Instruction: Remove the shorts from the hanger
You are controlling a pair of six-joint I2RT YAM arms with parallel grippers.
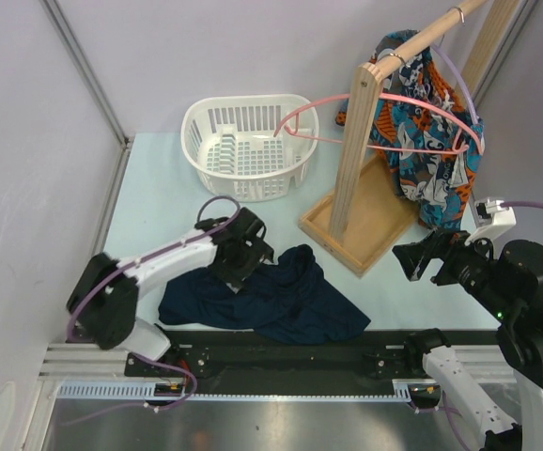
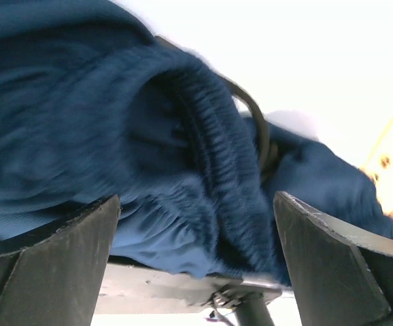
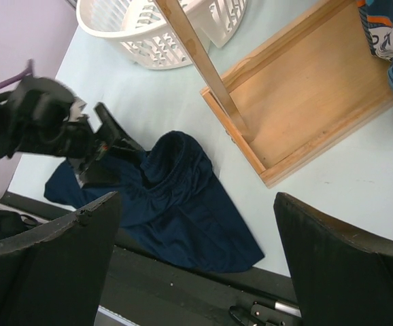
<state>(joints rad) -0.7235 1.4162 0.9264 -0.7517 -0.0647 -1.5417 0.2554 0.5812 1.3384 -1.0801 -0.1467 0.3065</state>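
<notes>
The shorts hang on the lavender hanger, which is hooked on the rod of the wooden rack next to a pink hanger. The right pincer is released and empty, near the rack base and below the shorts. The left pincer is released, with its fingers spread over the navy garment on the tabletop.

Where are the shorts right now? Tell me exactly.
The shorts hang at the top external view's upper right, on the lavender hanger under the top rail of the wooden rack, beyond the right gripper.
</notes>
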